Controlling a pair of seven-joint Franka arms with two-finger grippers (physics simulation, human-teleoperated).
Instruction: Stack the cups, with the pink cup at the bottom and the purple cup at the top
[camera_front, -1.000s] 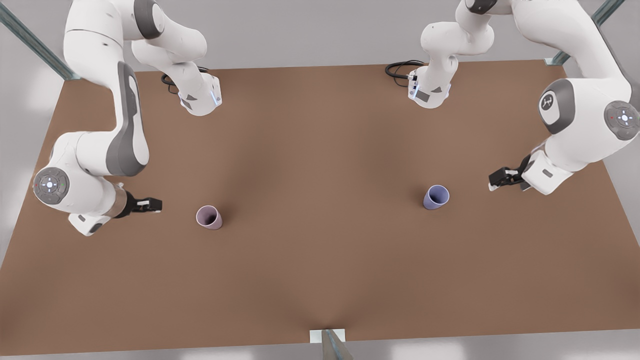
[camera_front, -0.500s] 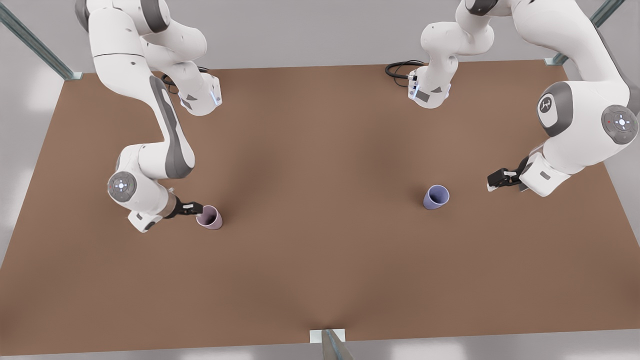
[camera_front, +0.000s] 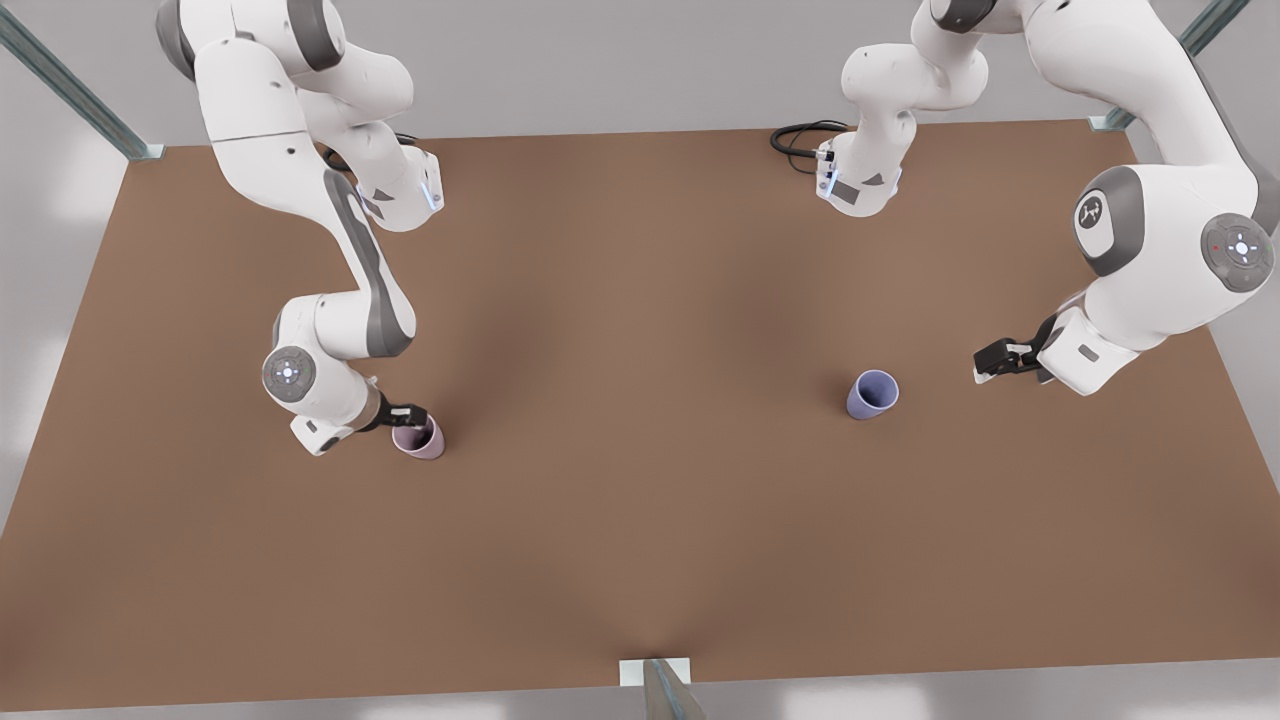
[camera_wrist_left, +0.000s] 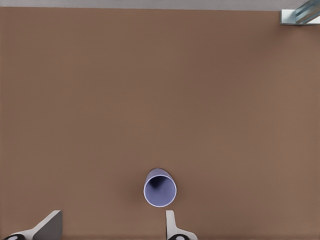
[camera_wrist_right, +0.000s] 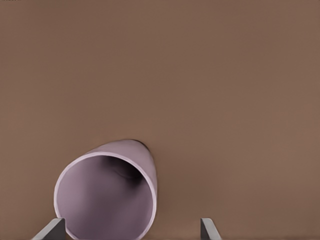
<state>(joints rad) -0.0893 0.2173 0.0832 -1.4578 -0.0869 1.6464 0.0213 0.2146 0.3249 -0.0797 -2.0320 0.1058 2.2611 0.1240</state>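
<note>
Since the earlier frames the right gripper (camera_front: 408, 412) has swung in from the far left of the front view and now sits right at the rim of the pink cup (camera_front: 419, 437), lower left of centre; the other arm has barely shifted. Its fingers (camera_wrist_right: 209, 229) are spread wide, holding nothing, and the cup mouth sits off to one side of the gap in the right wrist view. Left gripper (camera_front: 992, 362) waits near the purple cup (camera_front: 871, 393), right of centre, also spread and empty. Nothing stacked yet: both cups stand apart on the brown table (camera_front: 640, 540), no grasp made, so lift, carry and nest all remain. Cups are matte, tapered, handleless tumblers with thin rims and darker insides; the tabletop is flat, dull, uniform.
</note>
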